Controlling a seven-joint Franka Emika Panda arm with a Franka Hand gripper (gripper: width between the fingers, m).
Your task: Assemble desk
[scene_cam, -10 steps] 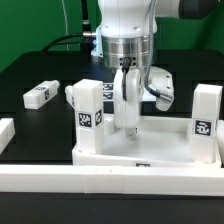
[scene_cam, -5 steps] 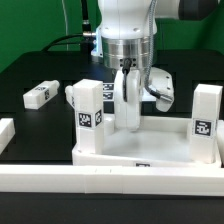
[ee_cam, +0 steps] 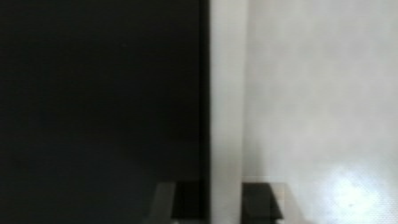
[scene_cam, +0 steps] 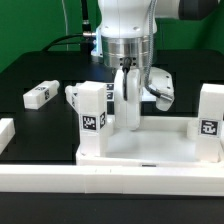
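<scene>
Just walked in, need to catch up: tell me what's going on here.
The robot arm is putting a white desk together. Its jaws point straight down and are shut on the far rim of the desk top, which lies on the black table behind a white rail. Two legs stand upright in its corners, the left leg and the right leg as the exterior view shows them. A loose leg lies on the table, off to that view's left.

The exterior view faces the gripper (scene_cam: 128,120) from low and close in front, while the wrist view looks past its fingertips (ee_cam: 263,202) at very close range, both showing the desk top (scene_cam: 165,141) beneath it
</scene>
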